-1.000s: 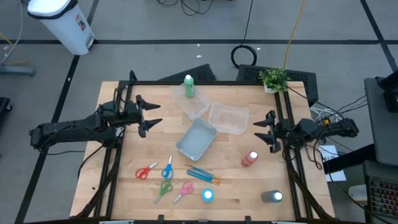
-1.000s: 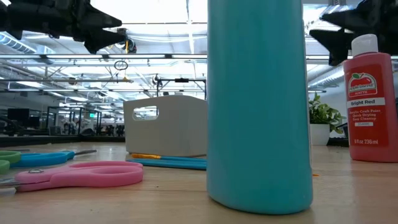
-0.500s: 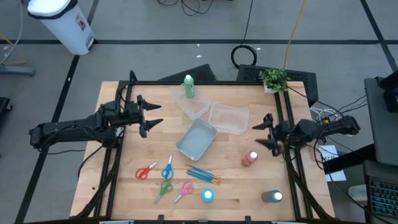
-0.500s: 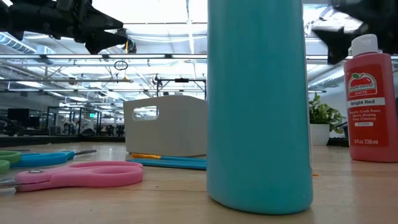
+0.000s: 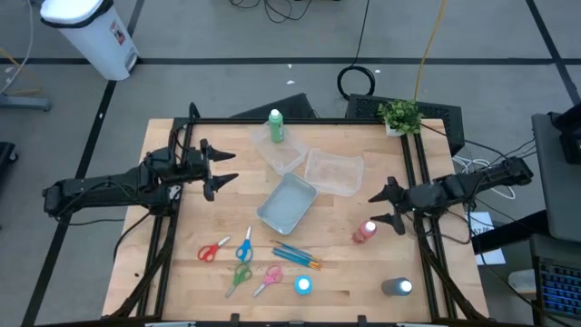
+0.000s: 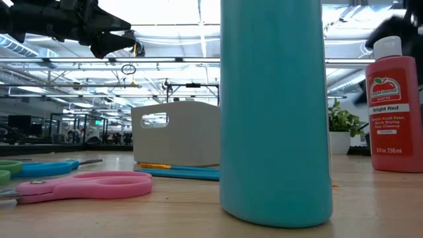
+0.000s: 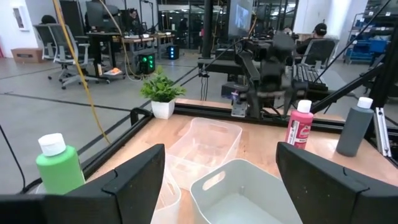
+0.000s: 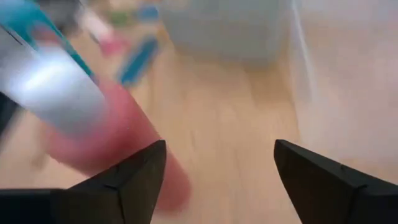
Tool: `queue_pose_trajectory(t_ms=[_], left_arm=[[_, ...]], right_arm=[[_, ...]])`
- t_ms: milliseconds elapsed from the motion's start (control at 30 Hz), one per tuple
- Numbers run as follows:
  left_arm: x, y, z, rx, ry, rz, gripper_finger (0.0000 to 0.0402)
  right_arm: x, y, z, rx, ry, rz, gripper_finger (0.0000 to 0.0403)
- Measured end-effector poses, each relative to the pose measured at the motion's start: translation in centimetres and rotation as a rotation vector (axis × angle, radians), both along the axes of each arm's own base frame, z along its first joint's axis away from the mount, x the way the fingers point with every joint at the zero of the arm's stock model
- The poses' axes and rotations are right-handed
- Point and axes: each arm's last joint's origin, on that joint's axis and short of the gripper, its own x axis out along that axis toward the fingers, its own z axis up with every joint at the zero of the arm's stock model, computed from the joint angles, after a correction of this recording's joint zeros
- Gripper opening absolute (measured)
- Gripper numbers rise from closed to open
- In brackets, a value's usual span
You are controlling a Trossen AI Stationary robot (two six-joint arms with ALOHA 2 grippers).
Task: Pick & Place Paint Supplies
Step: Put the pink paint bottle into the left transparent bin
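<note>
The right gripper [image 5: 383,206] is seen with jaws spread wide and empty, poised just beside the red bottle [image 5: 365,232], which stands upright on the table [image 5: 345,272] near its right side. The left gripper [image 5: 222,169] is likewise wide open and holding nothing, waiting above the table's left part. The step in hand is judged to be the approach for picking the red bottle. The jaws would next need to be lowered around the bottle's body and closed before it is carried to a tub [image 5: 287,202].
</note>
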Motion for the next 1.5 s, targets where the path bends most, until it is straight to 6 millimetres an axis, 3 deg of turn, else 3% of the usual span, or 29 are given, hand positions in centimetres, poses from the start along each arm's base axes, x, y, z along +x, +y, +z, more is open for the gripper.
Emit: queue_pose_trajectory(t_ms=[467, 733, 900, 1133, 1500], left_arm=[[0.0, 0.0, 0.0, -0.009, -0.001, 0.000, 0.0325], [0.0, 0.0, 0.0, -0.034, -0.005, 0.001, 0.0326], [0.0, 0.0, 0.0, -0.040, -0.006, 0.001, 0.0327], [0.0, 0.0, 0.0, -0.042, -0.007, 0.001, 0.0320], [0.0, 0.0, 0.0, -0.044, -0.007, 0.001, 0.0319]], right_arm=[[0.8, 1.7, -5.4, 0.169, 0.221, 0.050, 0.0277], [1.7, 3.2, -5.6, 0.188, 0.173, 0.114, 0.0274], [2.5, 4.2, -5.5, 0.175, 0.099, 0.113, 0.0290], [2.9, 4.7, -6.9, 0.172, 0.073, 0.120, 0.0314], [3.8, 5.1, -8.4, 0.094, 0.037, 0.151, 0.0291]])
